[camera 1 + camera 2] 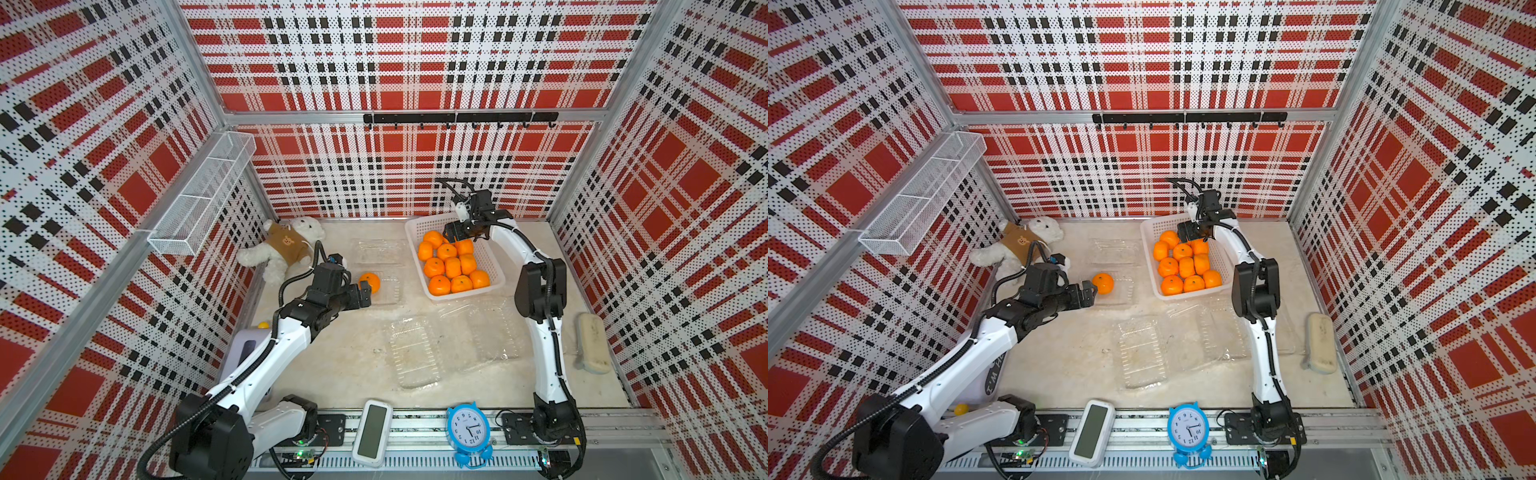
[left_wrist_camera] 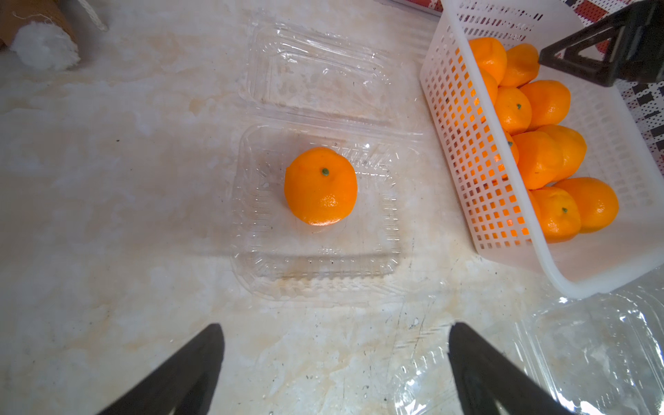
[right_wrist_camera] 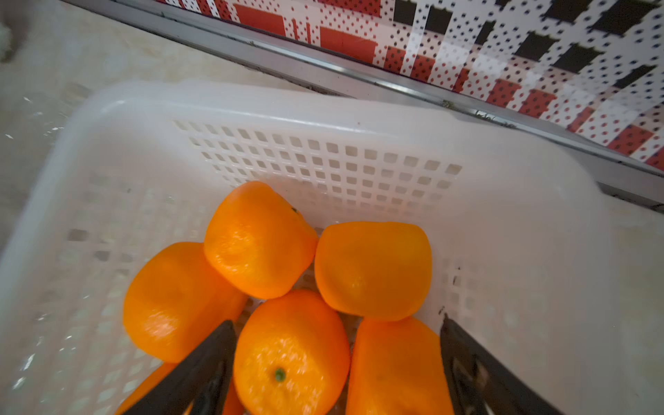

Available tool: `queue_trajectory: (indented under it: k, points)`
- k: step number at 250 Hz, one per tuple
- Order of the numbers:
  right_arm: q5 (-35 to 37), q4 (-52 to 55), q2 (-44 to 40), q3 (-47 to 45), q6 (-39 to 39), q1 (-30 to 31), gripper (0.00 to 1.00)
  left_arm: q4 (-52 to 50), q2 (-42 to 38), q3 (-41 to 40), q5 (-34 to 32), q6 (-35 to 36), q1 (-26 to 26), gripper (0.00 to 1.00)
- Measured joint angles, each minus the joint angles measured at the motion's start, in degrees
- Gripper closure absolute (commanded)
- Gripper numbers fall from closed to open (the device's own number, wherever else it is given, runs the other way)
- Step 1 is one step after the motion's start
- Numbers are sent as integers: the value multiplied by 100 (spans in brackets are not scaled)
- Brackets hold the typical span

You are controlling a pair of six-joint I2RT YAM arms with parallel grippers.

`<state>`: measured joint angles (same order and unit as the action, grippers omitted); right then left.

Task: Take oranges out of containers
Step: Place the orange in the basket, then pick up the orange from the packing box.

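On the counter (image 1: 340, 365), toward its left side: an open clear container (image 1: 390, 293) with a single orange (image 1: 372, 281) upright in its tray, stem dot up, lid flap laid flat on the far side. Just short of that tray, the left hand (image 2: 336, 326), fingers spread wide and gripping nothing (orange ahead of the fingertips, not between them). Toward the front, a second container (image 1: 413, 353) and a third container (image 1: 486, 328), both open and empty, side by side, the third just in front of the white basket (image 2: 560, 284).

In that basket, at the back right, a heap of oranges (image 1: 453, 267), packed against one another. Above its far end, the right hand (image 3: 336, 320), fingers apart, clamped on nothing, fruit directly beneath.

Around these: a teddy bear (image 1: 286, 245) in the far-left corner behind the left arm, a pale sponge-like block (image 1: 590, 345) by the right wall, a blue alarm clock (image 1: 469, 432) and a white device (image 1: 372, 432) on the front rail. In both top views, right arm crossing over the third container's edge; left fingertip partly across the lone orange.
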<state>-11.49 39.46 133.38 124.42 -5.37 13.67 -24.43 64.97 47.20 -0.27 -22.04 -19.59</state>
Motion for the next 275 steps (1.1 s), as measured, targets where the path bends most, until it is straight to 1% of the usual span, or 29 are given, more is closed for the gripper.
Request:
queue_trajectory:
  k: [36,73,93,120,153,172,188,207,231,275]
  points:
    - [63,-146,-1008,-658,203,291,9,2,-142,0,-52,63,0,1]
    - [177,-372,-1886,-1143,570,909,9,-2,-282,-2,-76,37,79,1]
    - [282,-463,-2144,-1338,857,1373,8,-4,-417,-31,-52,-66,236,1]
    - [393,-616,-2162,-1464,1416,2076,7,-28,-699,-120,50,-271,643,1]
    - [520,-767,-1829,-1530,2111,2828,6,-166,-1108,-240,249,-461,1134,1]
    - [612,-785,-1403,-1381,2422,3176,6,-293,-1368,-289,363,-481,1381,1]
    - [726,-682,-925,-1051,2573,3366,6,-415,-1539,-293,470,-470,1554,1]
    - [848,-490,-310,-527,2673,3508,5,-503,-1707,-317,612,-431,1742,0]
    - [1005,-236,267,15,2752,3593,5,-634,-1801,-372,800,-343,1941,1]
    - [1279,114,754,616,2828,3613,6,-872,-1845,-487,1012,-179,2159,0]
